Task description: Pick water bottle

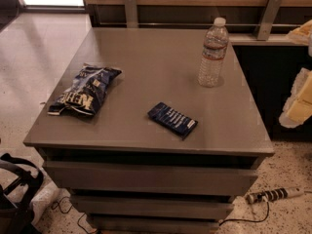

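Observation:
The water bottle (213,52) stands upright on the far right part of the grey table top (146,57). It is clear and ribbed, with a white cap and a thin white-and-red label band. My gripper (298,100) shows only as cream-coloured parts at the right edge of the view, beyond the table's right side. It is well apart from the bottle, to the bottle's right and nearer the camera. It holds nothing that I can see.
A blue chip bag (85,90) lies at the table's left. A small dark blue packet (172,119) lies near the front middle. A power strip (275,194) lies on the floor at the lower right, and a black bag (17,194) at the lower left.

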Tool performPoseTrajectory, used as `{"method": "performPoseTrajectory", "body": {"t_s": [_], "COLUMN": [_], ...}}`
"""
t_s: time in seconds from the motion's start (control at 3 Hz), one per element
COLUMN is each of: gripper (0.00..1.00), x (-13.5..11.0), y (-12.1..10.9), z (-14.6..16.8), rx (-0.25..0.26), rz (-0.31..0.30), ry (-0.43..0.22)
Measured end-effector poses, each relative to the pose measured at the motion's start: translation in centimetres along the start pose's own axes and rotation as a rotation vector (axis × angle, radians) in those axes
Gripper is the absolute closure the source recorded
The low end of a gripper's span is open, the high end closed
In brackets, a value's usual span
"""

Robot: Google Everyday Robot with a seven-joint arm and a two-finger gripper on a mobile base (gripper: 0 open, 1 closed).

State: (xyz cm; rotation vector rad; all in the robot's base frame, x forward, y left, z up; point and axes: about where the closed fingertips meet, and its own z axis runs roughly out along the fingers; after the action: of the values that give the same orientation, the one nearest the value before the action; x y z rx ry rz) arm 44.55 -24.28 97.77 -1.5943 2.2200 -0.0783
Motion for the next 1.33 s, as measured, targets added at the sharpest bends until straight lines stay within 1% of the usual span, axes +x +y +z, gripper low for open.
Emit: {"method": "performPoseTrajectory", "body": {"t_s": [0.33, 0.67, 1.0, 1.33], "gripper": [0.0, 0.0, 0.0, 0.0], "x": [2.6, 4.6, 4.7, 3.2], "y": [-1.8, -4.8, -8.0, -11.7], "z": [0.3, 0.7, 1.0, 2.7], "rx": [0.038, 0.107, 0.163, 0.163], "rz": [0.084, 0.17, 0.205, 0.22], "ry": [-0.091, -0.248, -0.392, -0.569]}}
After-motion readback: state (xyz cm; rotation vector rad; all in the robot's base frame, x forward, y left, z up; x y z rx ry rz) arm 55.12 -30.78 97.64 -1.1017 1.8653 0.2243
